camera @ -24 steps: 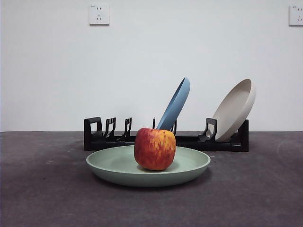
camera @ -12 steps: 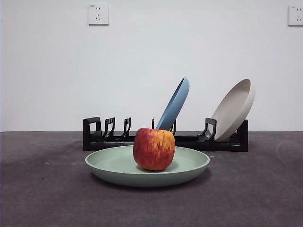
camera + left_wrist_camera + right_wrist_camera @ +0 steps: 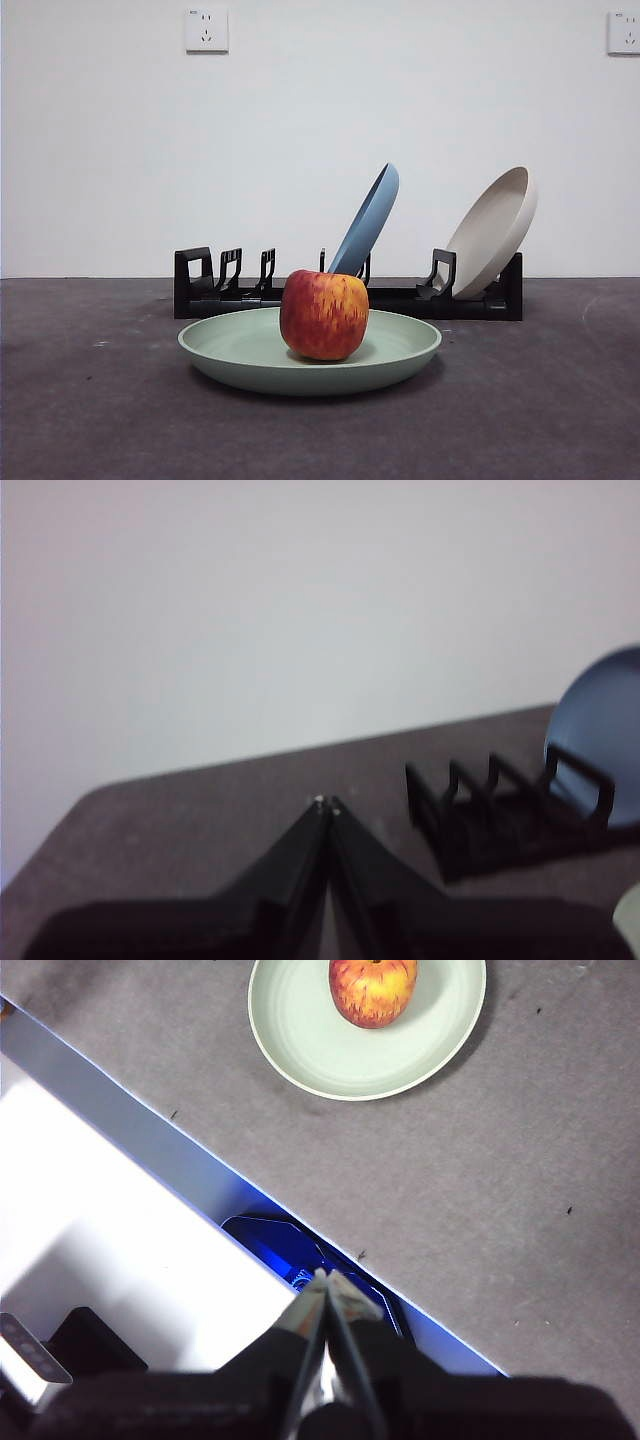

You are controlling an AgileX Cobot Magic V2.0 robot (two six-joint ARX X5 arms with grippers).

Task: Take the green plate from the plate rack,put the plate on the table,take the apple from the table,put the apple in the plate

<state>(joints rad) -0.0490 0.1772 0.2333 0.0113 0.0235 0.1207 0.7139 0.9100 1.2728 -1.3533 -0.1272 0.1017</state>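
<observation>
- The apple (image 3: 324,315) sits in the green plate (image 3: 400,355), a little off the plate's middle, stem dimple up in the right wrist view (image 3: 372,988).
- The green plate lies flat on the table (image 3: 540,420), just in front of the plate rack (image 3: 470,300) and apart from it.
- Judged from this layout, every step of the task looks done (plate out of the rack, apple in the plate).
- Handling, as a judgement: the apple looks firm, smooth-skinned and fairly heavy for its size, so it could roll or slip; a grip across its widest part, from above, would suit it best.
- The plate looks stiff, light and shallow; its raised rim is the obvious place to pinch it.
- Behind the green plate, the rack holds a blue plate (image 3: 368,222) leaning near its middle and a beige plate (image 3: 495,232) leaning at one end; the slots at the other end are free.
- The left gripper (image 3: 327,805) has its jaws pressed together on nothing, away from the green plate, facing the rack's free end.
- The right gripper (image 3: 326,1278) is likewise clenched and empty, well apart from the green plate, over the table's edge.
</observation>
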